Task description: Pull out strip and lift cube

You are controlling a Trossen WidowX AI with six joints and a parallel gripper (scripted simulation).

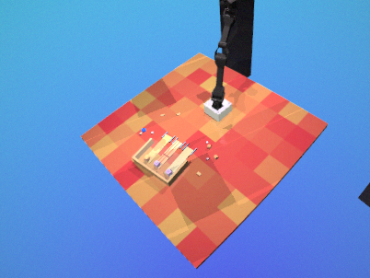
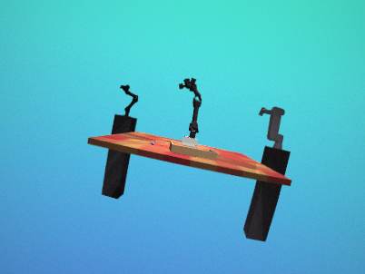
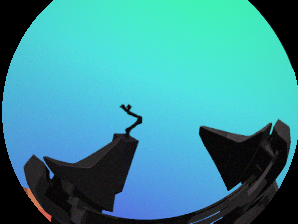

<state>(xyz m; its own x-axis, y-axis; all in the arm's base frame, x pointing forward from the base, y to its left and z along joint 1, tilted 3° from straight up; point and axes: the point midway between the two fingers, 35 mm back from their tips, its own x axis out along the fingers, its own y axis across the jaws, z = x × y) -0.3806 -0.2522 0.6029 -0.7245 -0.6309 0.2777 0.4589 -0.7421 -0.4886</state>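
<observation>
My gripper (image 3: 162,136) is open and empty, raised high above the table; only sky and a distant arm show between its fingers in the wrist view. In the top view, a shallow wooden tray (image 1: 152,173) holds several pale strips with blue-striped ends toward the arm's base. A purple cube (image 1: 168,172) sits at the far end of the right strip (image 1: 181,159). Another purple cube (image 1: 156,164) sits beside the middle strips, and a yellowish cube (image 1: 146,157) lies at the left. The label, and which strip is whole, cannot be made out.
The arm rises from a white block (image 1: 218,112) (image 2: 190,141) on the patchwork table (image 1: 248,152) (image 2: 245,169). Small crumbs and a blue bit (image 1: 144,130) lie around the tray. Two other arms stand on black pillars (image 2: 119,156) (image 2: 268,195) beyond the table's sides.
</observation>
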